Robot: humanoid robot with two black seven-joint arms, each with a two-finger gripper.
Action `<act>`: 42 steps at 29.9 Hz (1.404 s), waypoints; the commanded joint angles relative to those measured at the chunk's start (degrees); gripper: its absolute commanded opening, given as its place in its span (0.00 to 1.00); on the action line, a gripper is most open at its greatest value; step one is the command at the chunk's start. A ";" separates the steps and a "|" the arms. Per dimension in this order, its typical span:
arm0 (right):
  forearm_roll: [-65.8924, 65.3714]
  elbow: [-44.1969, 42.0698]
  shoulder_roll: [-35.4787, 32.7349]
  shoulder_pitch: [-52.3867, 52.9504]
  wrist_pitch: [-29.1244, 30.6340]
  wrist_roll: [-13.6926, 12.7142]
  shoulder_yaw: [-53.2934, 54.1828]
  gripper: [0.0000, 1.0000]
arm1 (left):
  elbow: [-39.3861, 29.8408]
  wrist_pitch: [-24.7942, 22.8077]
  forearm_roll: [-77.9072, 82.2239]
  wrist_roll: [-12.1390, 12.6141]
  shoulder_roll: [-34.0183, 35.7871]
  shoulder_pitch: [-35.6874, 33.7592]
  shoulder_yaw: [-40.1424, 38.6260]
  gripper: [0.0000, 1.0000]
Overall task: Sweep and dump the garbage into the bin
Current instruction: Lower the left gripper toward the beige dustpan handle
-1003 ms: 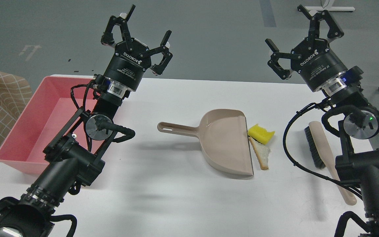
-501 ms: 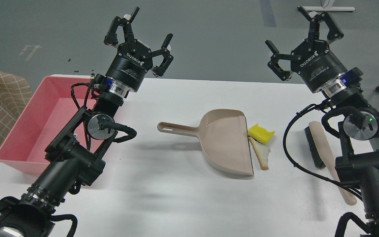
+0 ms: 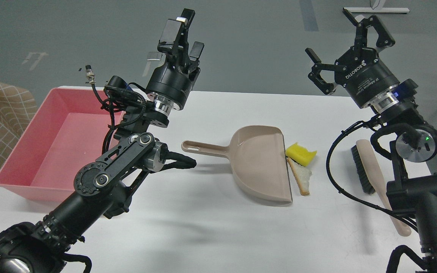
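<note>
Lying at the dustpan's [image 3: 261, 163] lip, the garbage [image 3: 301, 153] awaits the brush [image 3: 362, 170]; right gripper [image 3: 345, 45] hangs spread above, left gripper's [image 3: 178, 32] spacing unreadable edge-on, bin [image 3: 32, 151] alongside.

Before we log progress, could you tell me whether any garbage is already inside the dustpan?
No, the yellow chunk and bread slice lie on the table just outside the dustpan lip.

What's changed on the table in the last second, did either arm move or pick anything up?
The left gripper swung to the right, toward the dustpan, and rotated, so it now shows edge-on. It took hold of nothing. The right gripper hardly moved and is open. The dustpan, yellow chunk, bread slice, brush and pink bin lie where they were.
</note>
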 commanded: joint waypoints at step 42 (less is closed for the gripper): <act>-0.07 -0.62 0.00 -3.31 0.00 0.35 0.57 1.00 | -25.11 7.48 13.81 11.64 8.64 27.97 4.01 0.98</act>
